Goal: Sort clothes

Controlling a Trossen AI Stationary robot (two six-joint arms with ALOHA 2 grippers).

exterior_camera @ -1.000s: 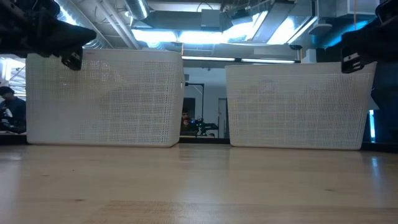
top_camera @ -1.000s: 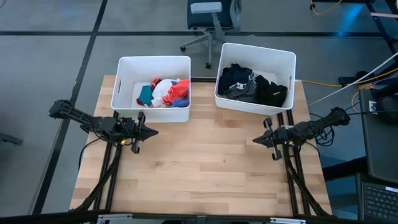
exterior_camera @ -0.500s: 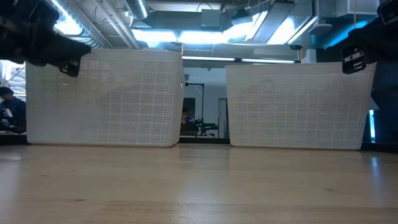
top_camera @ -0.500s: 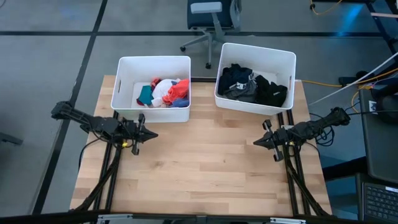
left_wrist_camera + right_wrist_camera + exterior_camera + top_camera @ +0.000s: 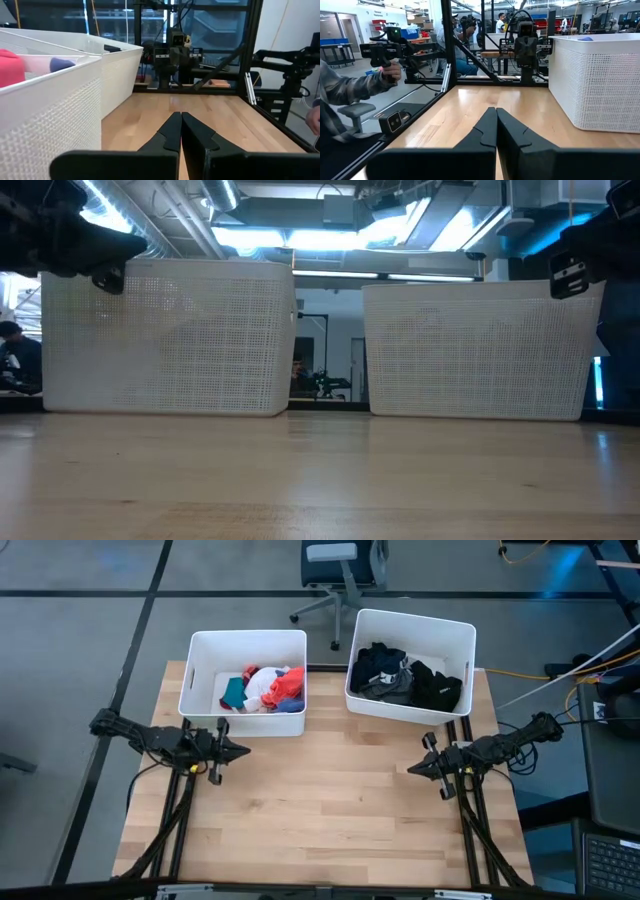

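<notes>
- High view: coloured clothes (image 5: pixel 266 688) lie in my eleven-o'clock bin (image 5: pixel 200 670); dark clothes (image 5: pixel 408 676) in the one-o'clock bin (image 5: pixel 412 622)
- my left gripper (image 5: pixel 236 750) is clenched, empty; my right gripper (image 5: pixel 414 767) likewise

No text, label, brand or number can be read anywhere here.

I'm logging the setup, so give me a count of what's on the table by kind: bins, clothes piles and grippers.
White bins: 2, left bin and right bin
Clothes piles: 2, colourful clothes and dark clothes
Grippers: 2, left gripper and right gripper, both shut and holding nothing
Total: 6
</notes>
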